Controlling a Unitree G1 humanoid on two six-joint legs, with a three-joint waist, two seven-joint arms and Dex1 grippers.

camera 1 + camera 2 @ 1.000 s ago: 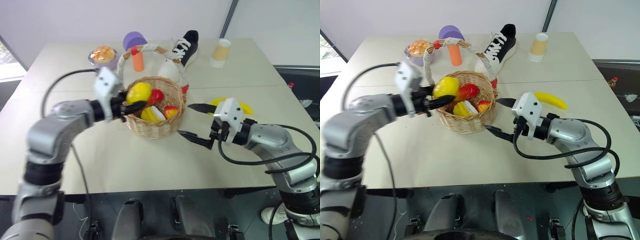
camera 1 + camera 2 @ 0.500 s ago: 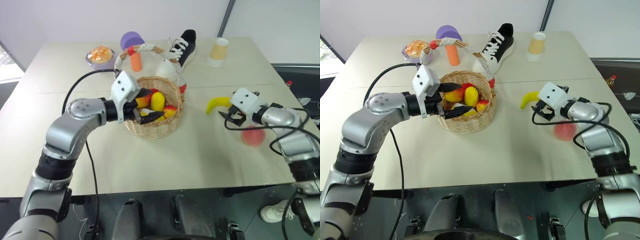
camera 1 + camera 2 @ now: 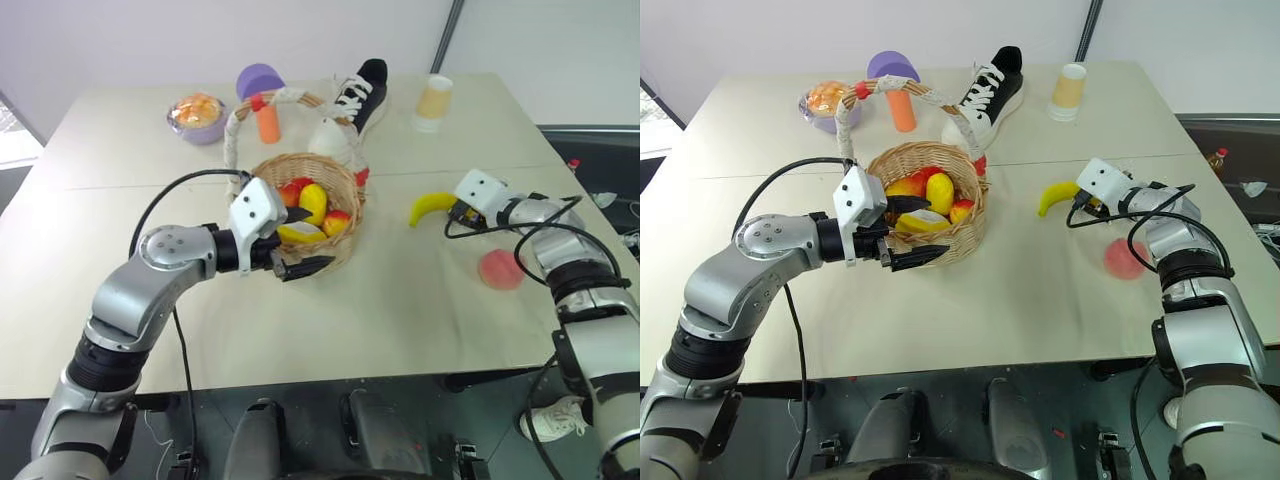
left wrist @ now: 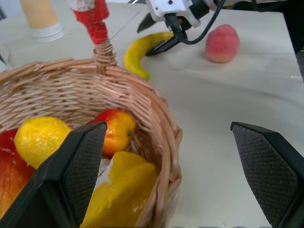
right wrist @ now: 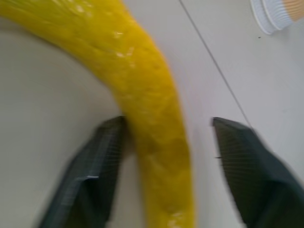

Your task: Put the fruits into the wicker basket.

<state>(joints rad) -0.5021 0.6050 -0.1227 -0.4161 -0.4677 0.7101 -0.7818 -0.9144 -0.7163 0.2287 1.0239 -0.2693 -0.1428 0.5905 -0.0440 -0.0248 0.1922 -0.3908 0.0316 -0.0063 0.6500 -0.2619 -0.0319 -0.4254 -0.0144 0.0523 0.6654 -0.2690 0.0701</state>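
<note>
The wicker basket (image 3: 310, 215) stands near the middle of the table (image 3: 420, 300), and its tall handle (image 3: 240, 125) rises at the far side. Inside it lie a lemon (image 3: 314, 202), a red and yellow mango (image 4: 116, 130) and some smaller yellow and red pieces. The left gripper (image 3: 300, 262) is at the near rim of the basket. Its fingers are spread wide and hold nothing; one finger reaches over the rim, the other is outside.

To the right of the basket, the banana (image 3: 432, 207) lies on the table. The right gripper (image 5: 166, 166) is at the banana, one finger on each side; one touches it, the other stands apart. The peach (image 3: 499, 269) lies on the table near this arm.

At the far side stand a shoe (image 3: 358, 100), a paper cup (image 3: 432, 103), a purple bowl (image 3: 200, 118) and a mushroom toy (image 3: 265, 100).
</note>
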